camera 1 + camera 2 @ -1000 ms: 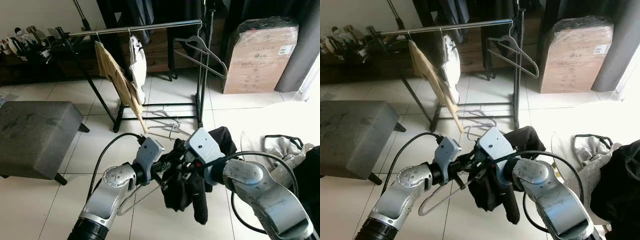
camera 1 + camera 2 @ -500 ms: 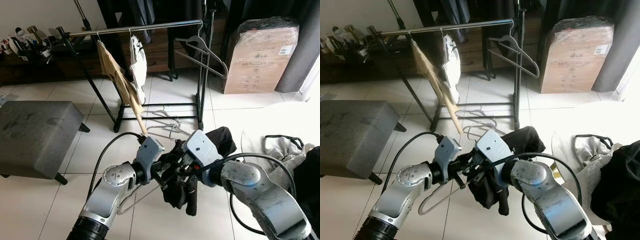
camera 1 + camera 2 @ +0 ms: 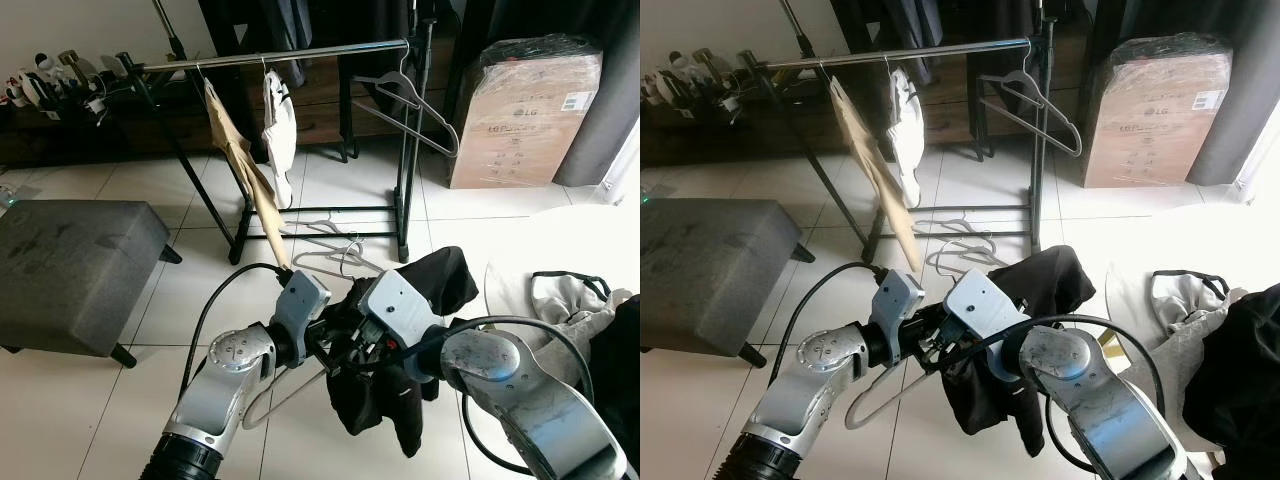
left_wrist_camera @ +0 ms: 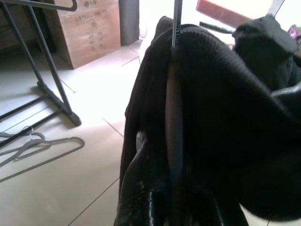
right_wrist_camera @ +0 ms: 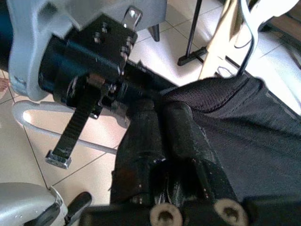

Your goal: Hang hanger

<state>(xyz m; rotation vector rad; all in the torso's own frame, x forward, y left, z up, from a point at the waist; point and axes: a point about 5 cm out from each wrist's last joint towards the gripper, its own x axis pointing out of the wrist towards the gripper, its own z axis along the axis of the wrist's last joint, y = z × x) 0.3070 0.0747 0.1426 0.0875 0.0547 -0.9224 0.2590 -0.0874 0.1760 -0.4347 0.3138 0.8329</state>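
Near the camera, both grippers meet at a black garment (image 3: pixel 385 385) draped over a pale hanger (image 3: pixel 285 390): left gripper (image 3: pixel 322 345) grasps the hanger, right gripper (image 5: pixel 162 136) pinches cloth, apparently dressing it. Next, carrying it to the far rail (image 3: pixel 280 55).

White hanger (image 3: pixel 285 392) tilted above floor tiles, black garment (image 3: pixel 385 395) draped over it.

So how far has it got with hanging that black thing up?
Partway. The black garment already drapes over a white hanger, which both hands hold low over the floor: left hand, right hand pinching the cloth. Left to do: lift it to the rail, where a tan garment hangs.
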